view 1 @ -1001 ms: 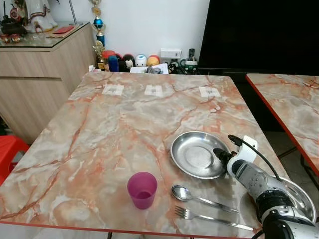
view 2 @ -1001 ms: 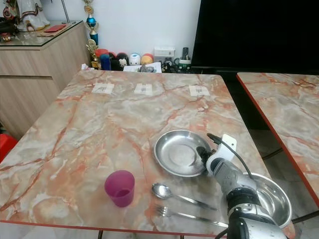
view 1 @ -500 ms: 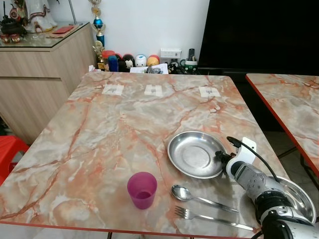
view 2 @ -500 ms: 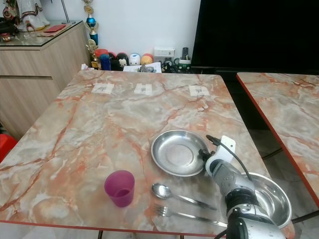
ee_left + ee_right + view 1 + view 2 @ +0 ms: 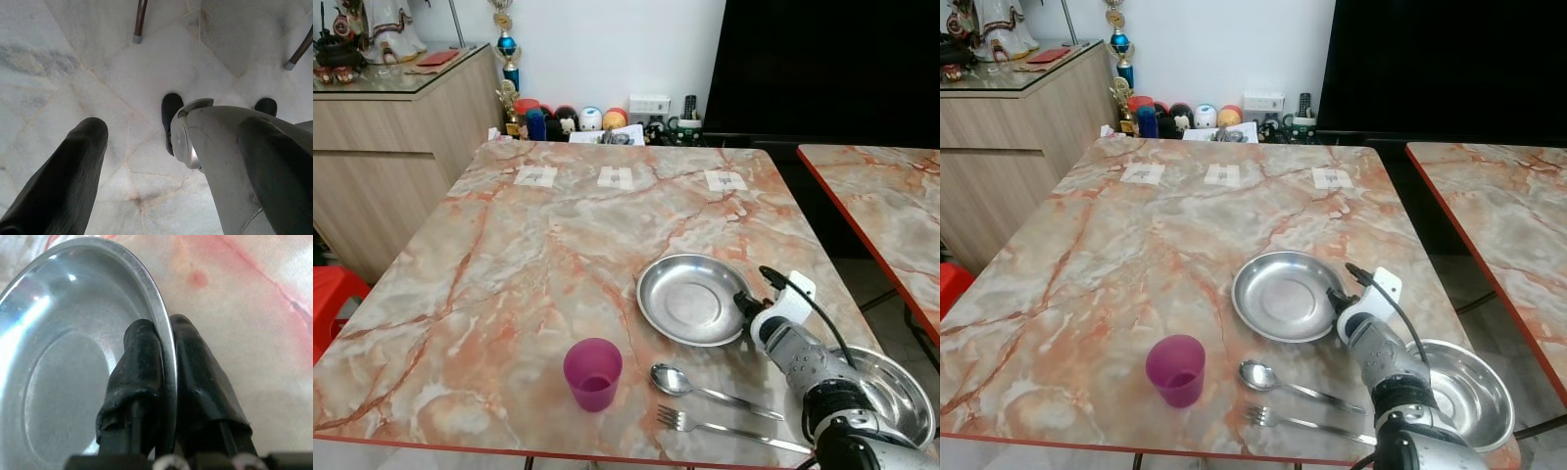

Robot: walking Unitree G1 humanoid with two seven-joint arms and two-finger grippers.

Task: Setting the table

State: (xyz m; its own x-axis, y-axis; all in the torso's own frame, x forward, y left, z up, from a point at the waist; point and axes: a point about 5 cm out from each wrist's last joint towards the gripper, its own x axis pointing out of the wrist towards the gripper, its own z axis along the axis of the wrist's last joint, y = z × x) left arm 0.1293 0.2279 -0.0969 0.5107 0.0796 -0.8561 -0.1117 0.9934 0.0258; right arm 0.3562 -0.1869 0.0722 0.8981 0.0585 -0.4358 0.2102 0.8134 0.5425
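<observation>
My right hand [image 5: 165,340] pinches the near-right rim of the shallow round steel plate [image 5: 690,299] on the marbled orange counter [image 5: 538,264]. Near-left stand a purple plastic cup [image 5: 592,374], steel spoon [image 5: 710,387] and fork [image 5: 729,427]. My left hand [image 5: 142,147], apparently idle, hangs spread above the floor.

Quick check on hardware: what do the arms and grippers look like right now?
The right arm is silver, ribbed metal with a black joint ring, a white wrist bracket and a looping black cable. The right gripper has two long, matte black, rounded fingers. The left gripper shows two black fingers, spread apart.
</observation>
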